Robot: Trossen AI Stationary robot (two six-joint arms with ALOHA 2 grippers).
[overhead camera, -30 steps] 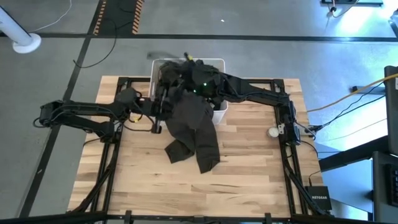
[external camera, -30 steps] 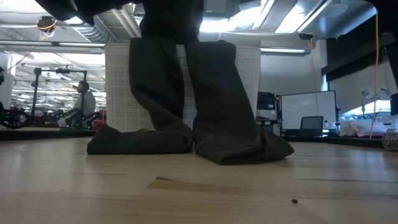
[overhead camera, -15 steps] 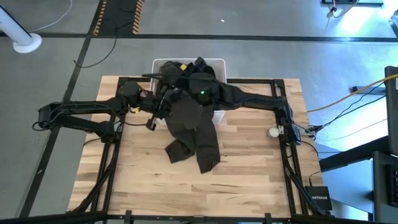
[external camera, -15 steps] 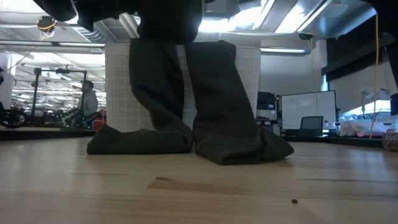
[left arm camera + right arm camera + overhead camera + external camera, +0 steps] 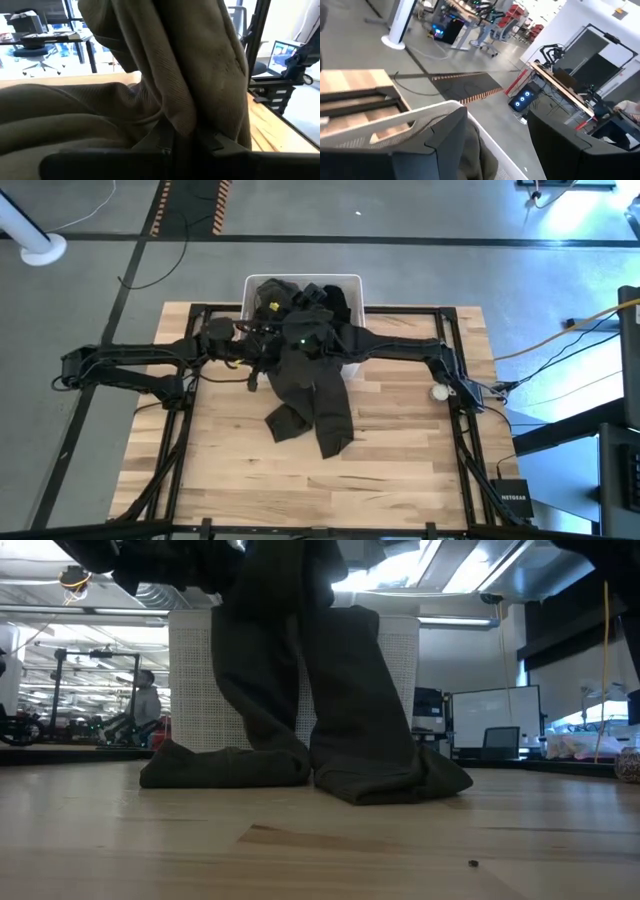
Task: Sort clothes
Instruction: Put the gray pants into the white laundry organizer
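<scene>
A dark olive-green pair of fabric trousers hangs from its upper end near the far edge of the bench, just in front of a white rectangular plastic bin that stands at the middle of that far edge. The cloth is a fine ribbed weave, creased and bunched where it is lifted. Its two legs fall straight down and their ends lie crumpled on the wood near the bench's centre, one leg folded out sideways, the other heaped in thick folds. More dark garments are piled inside the bin, black and olive tones mixed; they cannot be told apart one by one.

The left end effector is at the raised top of the trousers, its fingers pressed together on a fold of the olive cloth, which drapes over them in the left wrist view. The right end effector is over the inside of the bin, toward its far side, above the clothes piled there, its fingers spread, with olive cloth showing between them.

A small black box at the near right corner reads NETGEAR.

The bench is pale butcher-block wood in a black frame. Beyond it are a grey concrete floor with black and yellow tape, desks, chairs, monitors, and a person far off.
</scene>
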